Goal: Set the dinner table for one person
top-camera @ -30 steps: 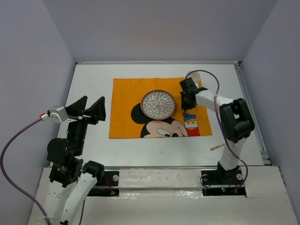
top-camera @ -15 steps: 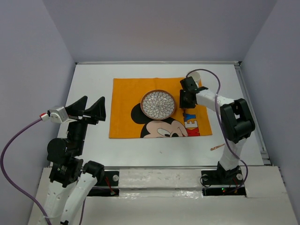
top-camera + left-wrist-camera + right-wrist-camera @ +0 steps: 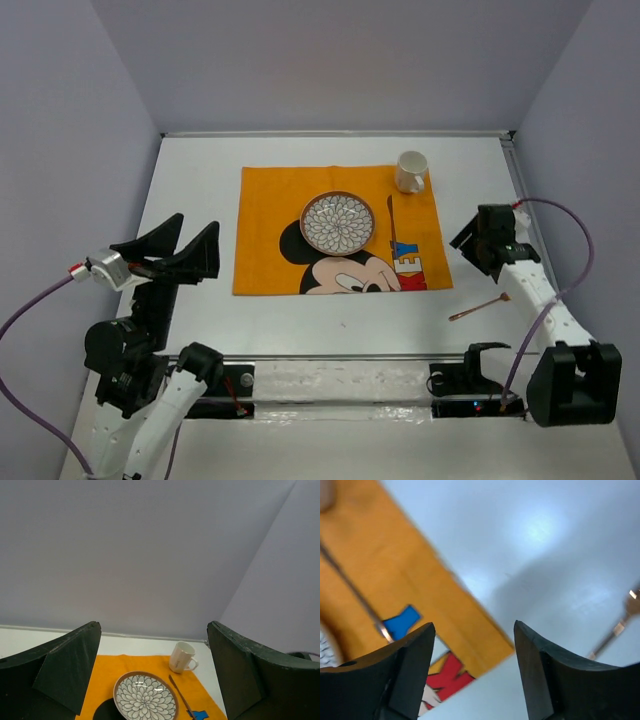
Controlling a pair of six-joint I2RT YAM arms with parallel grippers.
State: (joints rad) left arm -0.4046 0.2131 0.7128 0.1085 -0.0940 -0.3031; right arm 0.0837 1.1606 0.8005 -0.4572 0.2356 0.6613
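**Place setting nearly there, one piece stranded off the mat**

Both tools are empty right now. The right gripper (image 3: 472, 630) has its fingers spread wide with nothing between them. It hangs over bare dinner table (image 3: 330, 310), which runs under and all around both arms. Through the gap between its fingers you see the near corner of the orange placemat (image 3: 270, 220). Just outside its right finger lies a thin copper-coloured utensil (image 3: 478, 308); spoon or fork, I can't tell.

My guess is that's the next pick, since it's the only piece off the mat, and the wide-open fingers suit a flat thin handle.

The left gripper (image 3: 154, 627) is also spread and held high, well back from everything. I'd say it's drifting back to stay out of the way. Ahead of its fingers are the patterned plate (image 3: 338, 222), a knife (image 3: 391, 215) just beside it, and a white mug (image 3: 410, 172) at the mat's far corner.
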